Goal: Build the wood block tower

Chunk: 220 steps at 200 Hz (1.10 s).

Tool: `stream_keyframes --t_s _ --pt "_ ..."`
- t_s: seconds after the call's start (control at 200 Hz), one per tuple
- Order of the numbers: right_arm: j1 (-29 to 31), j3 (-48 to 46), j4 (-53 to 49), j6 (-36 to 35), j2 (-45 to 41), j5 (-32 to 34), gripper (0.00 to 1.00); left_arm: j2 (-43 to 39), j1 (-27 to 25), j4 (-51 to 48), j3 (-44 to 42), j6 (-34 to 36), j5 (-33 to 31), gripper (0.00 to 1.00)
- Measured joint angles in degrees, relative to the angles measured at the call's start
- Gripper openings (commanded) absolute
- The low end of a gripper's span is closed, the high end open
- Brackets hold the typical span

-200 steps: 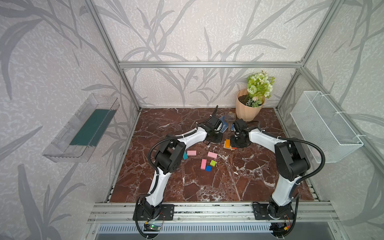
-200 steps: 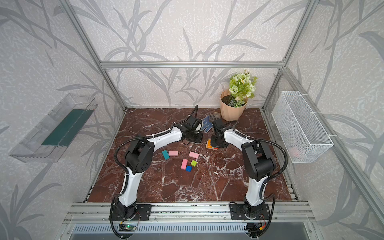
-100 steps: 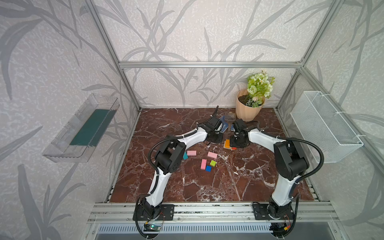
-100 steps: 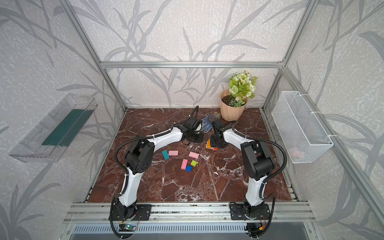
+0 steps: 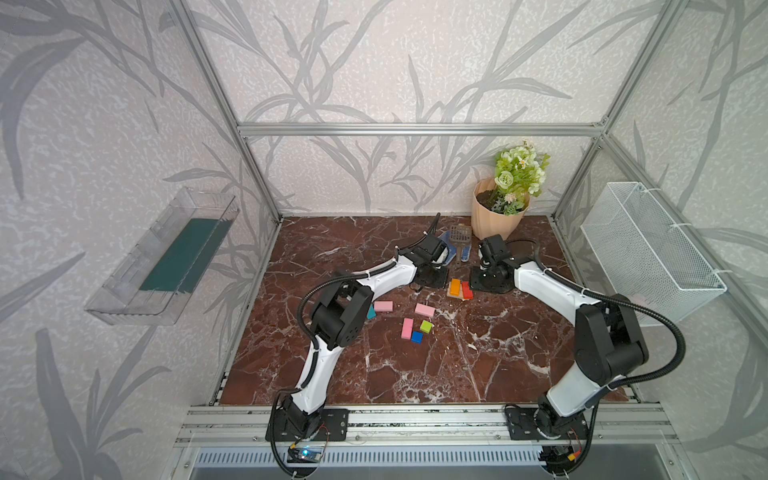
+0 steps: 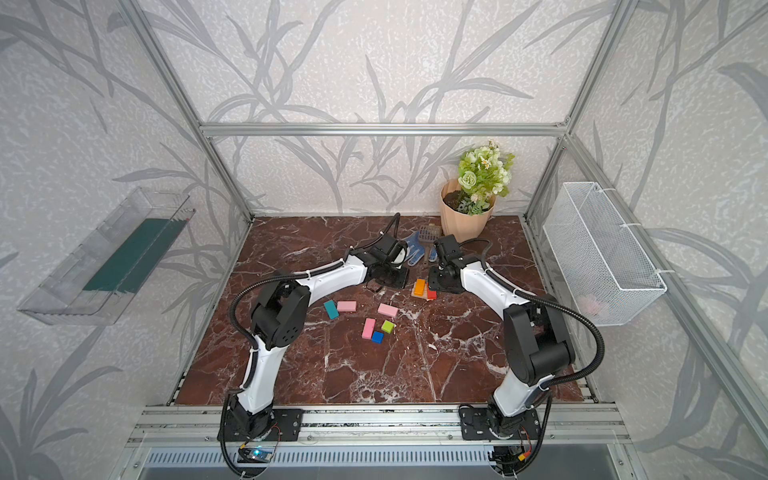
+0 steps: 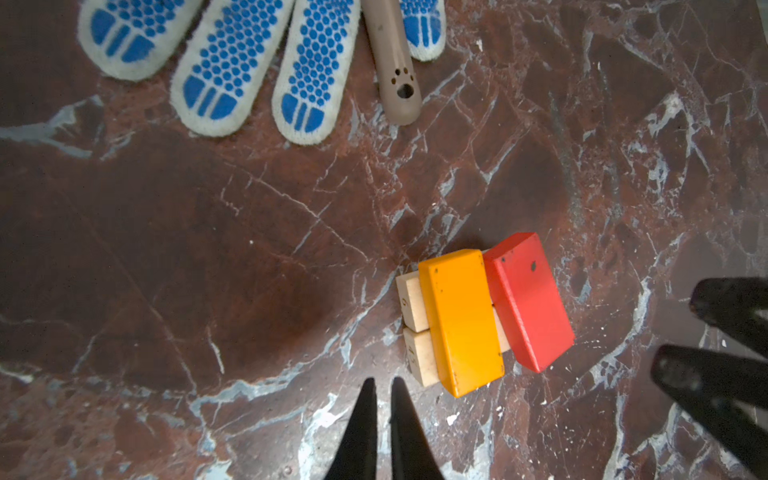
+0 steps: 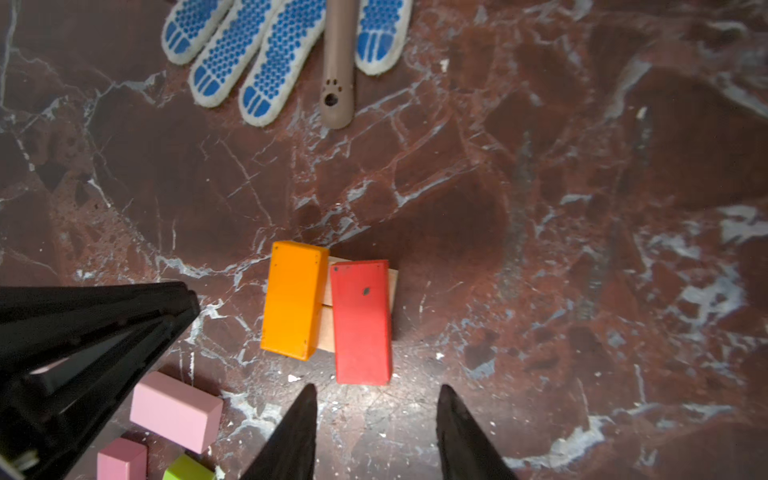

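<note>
Tower (image 5: 459,289): two layers, standing on the table (image 5: 374,374) between the two grippers.
Base: two tan blocks (image 7: 411,303), side by side, touching.
Upper layer: orange block (image 7: 461,322) and red block (image 7: 528,299) laid across the base. The red one is skewed, with one end past the base edge.
Loose stock: pink blocks (image 5: 424,309), teal block (image 6: 331,309), green cube (image 5: 426,326) and blue cube (image 5: 417,337), flat on the table, apart from the tower.
Left gripper (image 7: 383,384): pincer together, empty, near the orange block.
Right gripper (image 8: 376,392): pincer apart, nothing between, just short of the red block's end.
Beyond: glove (image 7: 232,70), scoop handle (image 7: 395,62).
Risk, tipping: weight set on the overhanging red end likely levers it off.
Risk, knock: either gripper, this near, may brush the layer when it leaves.
Risk, seat: the uneven gap between orange and red gives the next block poor footing.
</note>
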Motion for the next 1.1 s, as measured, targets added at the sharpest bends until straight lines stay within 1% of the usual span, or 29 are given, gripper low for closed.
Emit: stream_keyframes --t_s 0.215,0.585,0.775,1.1 --pt "-2.21 -4.76 2.27 -1.20 -0.02 0.20 0.46 0.07 -0.57 0.00 0.00 -0.02 0.55 0.11" --pt "-2.16 -4.72 5.33 -2.16 5.55 -0.44 0.45 1.95 -0.72 -0.48 1.70 -0.02 0.85 0.11" --pt "-2.19 -4.52 5.75 -2.25 5.92 -0.94 0.44 3.39 -0.76 -0.61 2.64 -0.02 1.33 0.11" --pt "-2.19 -3.82 6.10 -2.25 6.32 -1.97 0.44 3.43 -1.25 -0.87 3.89 0.00 1.90 0.11"
